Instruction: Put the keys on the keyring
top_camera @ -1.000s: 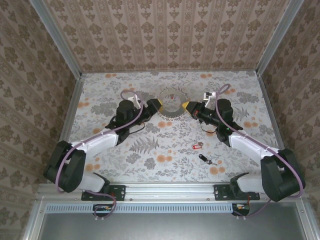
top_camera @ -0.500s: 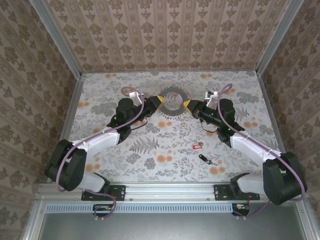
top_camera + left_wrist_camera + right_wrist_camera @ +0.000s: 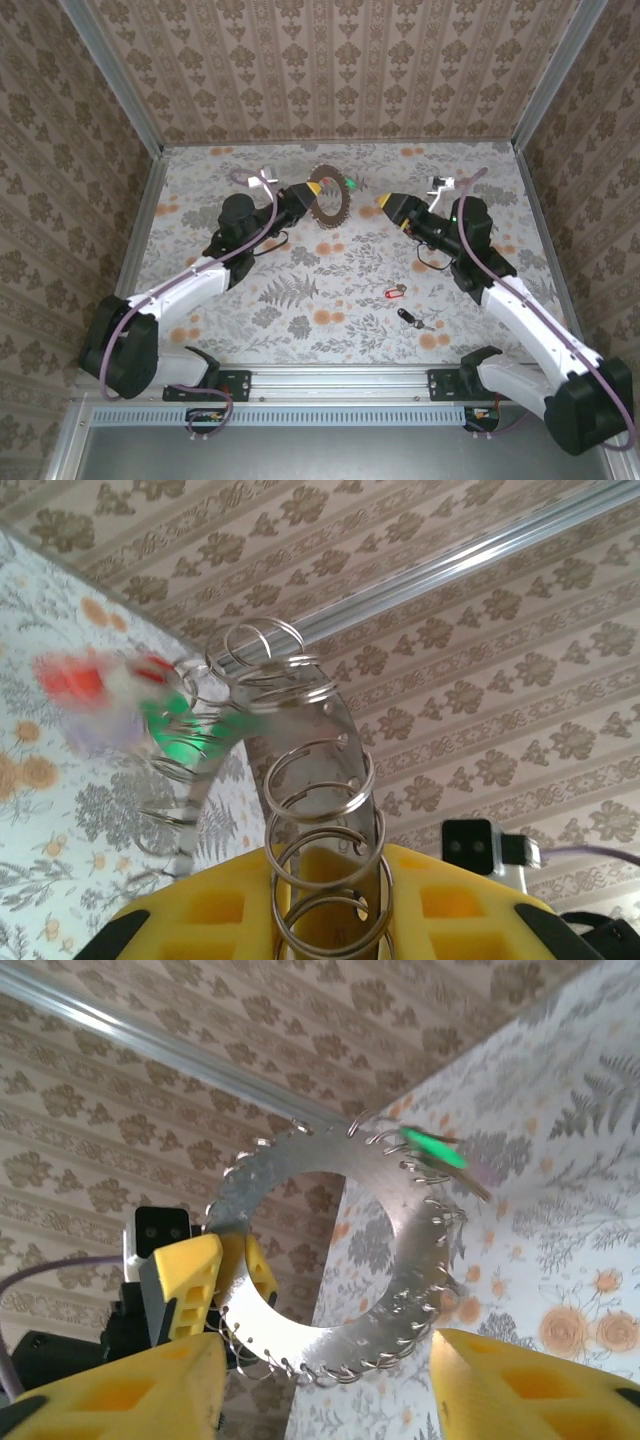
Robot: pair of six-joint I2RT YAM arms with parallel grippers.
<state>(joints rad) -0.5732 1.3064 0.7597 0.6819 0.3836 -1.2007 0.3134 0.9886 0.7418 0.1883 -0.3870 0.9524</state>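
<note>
The keyring (image 3: 326, 203), a flat metal disc with small split rings round its rim, hangs tilted above the table with my left gripper (image 3: 312, 191) shut on its left edge. A green key (image 3: 349, 184) dangles from its upper right. In the left wrist view the keyring (image 3: 320, 740) stands edge-on between the yellow fingers, with blurred green (image 3: 175, 730) and red (image 3: 75, 680) tags behind. My right gripper (image 3: 393, 207) stands open, apart from the ring on its right. The right wrist view faces the keyring (image 3: 300, 1175) and the green key (image 3: 430, 1148). A red key (image 3: 393, 293) and a black key (image 3: 408, 319) lie on the table.
Patterned walls close in the table (image 3: 300, 320) on three sides, with metal rails (image 3: 140, 230) along the edges. The floral cloth between the two arms lies flat and open. The keys on the table rest near the right arm's forearm (image 3: 520, 310).
My right gripper has opened and drawn back to the right. The left gripper has closed on the keyring and carried it up, tilting it.
</note>
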